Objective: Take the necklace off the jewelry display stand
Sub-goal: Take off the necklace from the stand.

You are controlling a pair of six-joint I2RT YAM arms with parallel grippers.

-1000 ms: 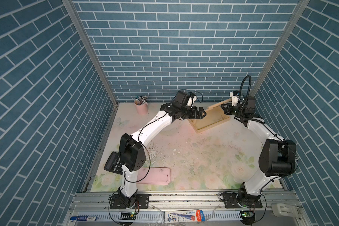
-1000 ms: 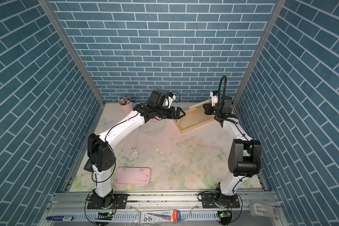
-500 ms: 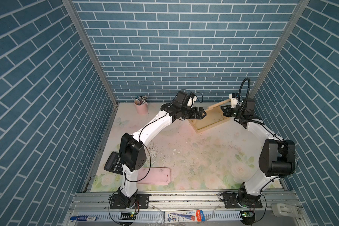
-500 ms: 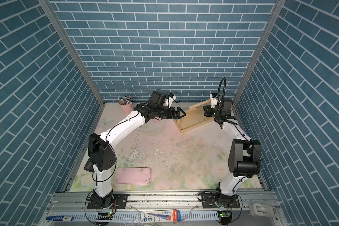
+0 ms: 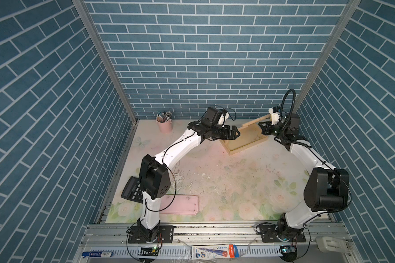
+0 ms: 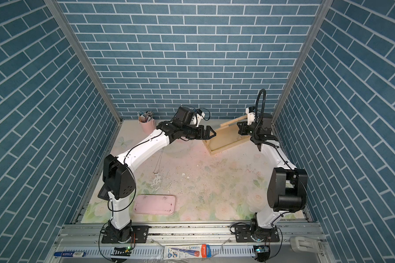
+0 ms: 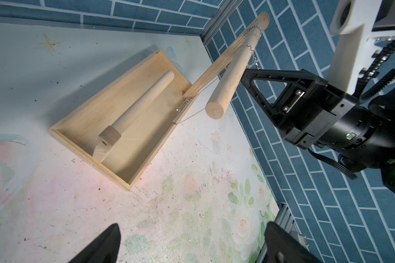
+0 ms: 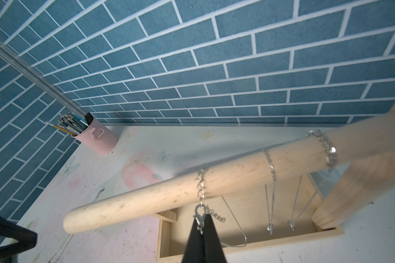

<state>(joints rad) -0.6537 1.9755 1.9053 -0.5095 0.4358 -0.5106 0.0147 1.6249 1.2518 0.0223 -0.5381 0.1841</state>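
Right wrist cam: my right fingers (image 8: 209, 241) are pinched together on the clasp (image 8: 200, 216) of the necklace (image 8: 200, 186), whose chain loops over the top bar (image 8: 146, 200) near its free end. Left wrist cam adds what that misses: left fingers (image 7: 105, 243) spread wide and the jewelry display stand (image 7: 132, 150) with its second post (image 7: 141, 102) unattached to the bar. Both top views put it far back right on the surface (image 5: 237, 182).

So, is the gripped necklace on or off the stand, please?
On: the necklace loops over the top bar, clasp pinched by the right gripper.
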